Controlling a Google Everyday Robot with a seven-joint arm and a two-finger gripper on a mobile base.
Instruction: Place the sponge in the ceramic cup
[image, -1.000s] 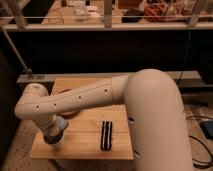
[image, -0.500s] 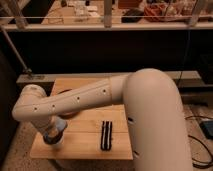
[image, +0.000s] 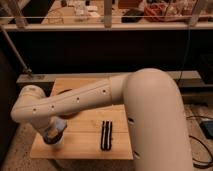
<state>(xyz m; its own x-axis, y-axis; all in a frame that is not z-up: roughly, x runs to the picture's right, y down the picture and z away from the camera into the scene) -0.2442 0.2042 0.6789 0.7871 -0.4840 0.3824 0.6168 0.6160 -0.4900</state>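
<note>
The gripper (image: 55, 131) hangs low over a pale bluish thing (image: 52, 141), perhaps the ceramic cup, at the tabletop's (image: 85, 146) front-left corner; its grip, the sponge's whereabouts and so the task's progress cannot be told

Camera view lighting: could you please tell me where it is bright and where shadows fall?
In the camera view, the pale arm and wooden table are brightly lit; the space behind the table is dark; the gripper, low over the table's front left, looks shaded by the arm.

High, looking down; pincer (image: 52, 136) lower-left.
</note>
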